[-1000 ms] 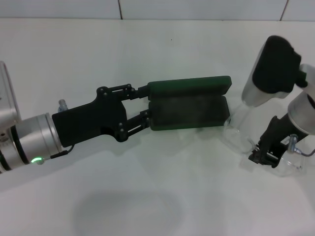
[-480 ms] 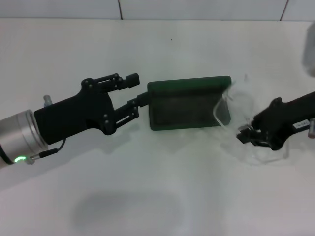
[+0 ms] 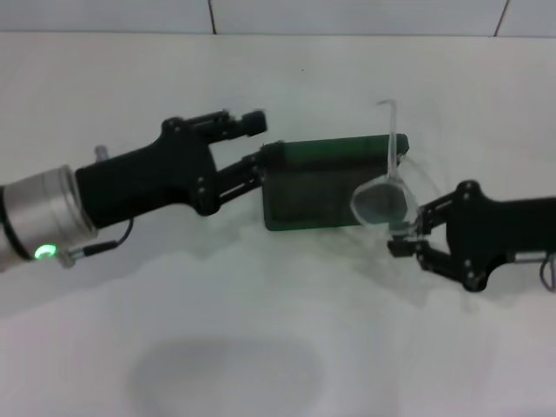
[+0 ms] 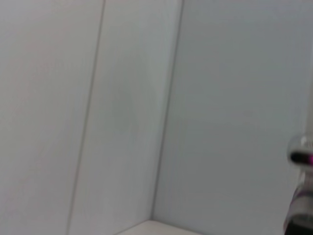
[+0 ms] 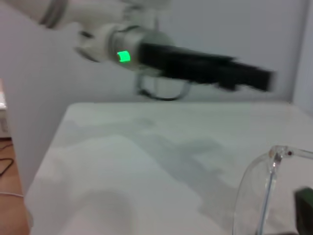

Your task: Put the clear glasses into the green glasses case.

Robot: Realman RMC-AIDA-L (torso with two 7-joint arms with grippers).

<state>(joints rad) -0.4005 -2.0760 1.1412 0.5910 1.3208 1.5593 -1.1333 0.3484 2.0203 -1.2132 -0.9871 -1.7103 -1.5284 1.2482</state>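
The green glasses case (image 3: 308, 187) lies open in the middle of the white table. Its lid is folded back on the far side. My right gripper (image 3: 405, 233) is shut on the clear glasses (image 3: 380, 201) and holds them over the case's right end. One lens faces up and one clear arm (image 3: 393, 130) points away from me. The right wrist view shows the glasses' frame (image 5: 264, 186) close up. My left gripper (image 3: 254, 148) is open at the case's left end, one finger past the far edge and the other well above the end wall.
The white table (image 3: 261, 347) spreads all around the case, with a tiled wall (image 3: 347, 16) behind it. The right wrist view shows my left arm (image 5: 195, 63) farther off. Pale walls, a bit of white surface and part of a robot arm show in the left wrist view.
My right gripper carried the glasses left, over the case's right end, and turned them so one arm points away. My left gripper moved slightly up at the case's left end.
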